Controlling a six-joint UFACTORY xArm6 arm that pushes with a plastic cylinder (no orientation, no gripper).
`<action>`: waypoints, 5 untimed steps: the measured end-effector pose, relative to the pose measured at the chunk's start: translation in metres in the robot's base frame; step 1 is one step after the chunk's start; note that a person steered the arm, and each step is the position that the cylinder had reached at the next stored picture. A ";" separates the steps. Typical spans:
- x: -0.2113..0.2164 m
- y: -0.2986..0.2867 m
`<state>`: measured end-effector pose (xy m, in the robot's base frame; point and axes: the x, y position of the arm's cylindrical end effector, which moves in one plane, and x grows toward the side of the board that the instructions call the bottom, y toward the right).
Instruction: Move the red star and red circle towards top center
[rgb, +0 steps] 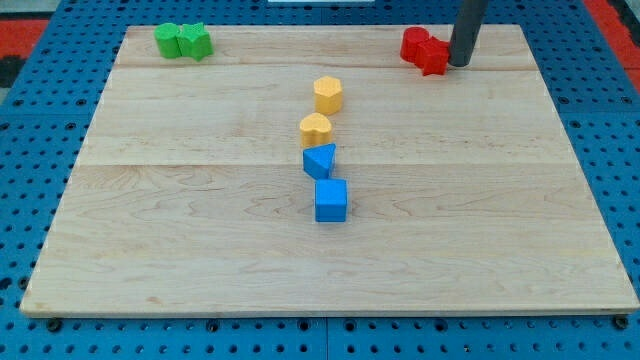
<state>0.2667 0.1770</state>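
Observation:
The red star (434, 58) and the red circle (415, 44) sit touching each other near the board's top edge, right of centre, the circle on the star's upper left. My tip (459, 64) stands right against the star's right side. The rod rises out of the view's top.
Two green blocks (183, 41) sit together at the top left. A column runs down the board's middle: a yellow hexagon block (328, 95), a yellow heart block (315, 129), a blue triangle block (320, 160) and a blue cube (331, 200). The wooden board (200, 250) is ringed by a blue pegboard.

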 end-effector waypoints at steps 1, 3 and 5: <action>-0.002 -0.022; -0.001 -0.061; 0.016 -0.065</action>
